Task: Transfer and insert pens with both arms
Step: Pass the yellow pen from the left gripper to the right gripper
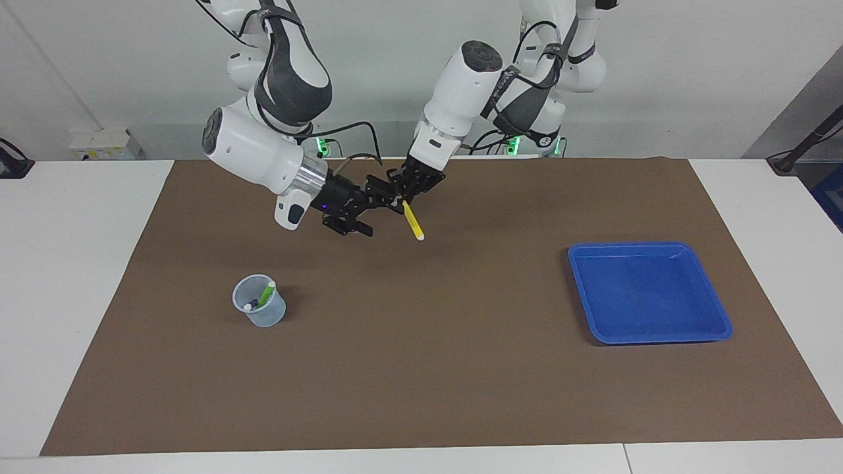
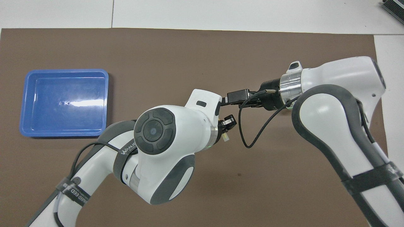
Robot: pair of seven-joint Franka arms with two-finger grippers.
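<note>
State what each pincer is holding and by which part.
The left pincer is shut on the yellow pen at its upper end, white tip hanging down. The right pincer, open, reaches beside that pen; it grips nothing.

Two white jointed robot arms, the left arm [image 1: 461, 85] and the right arm [image 1: 263, 141], are marked by dark grey joint covers and round grey end caps. A silver wrist ring [image 1: 308, 176] and looping black cables are seen; "WANJU" lettering is printed on a grey band [image 2: 126, 151]. Each ends in a black pincer.
</note>
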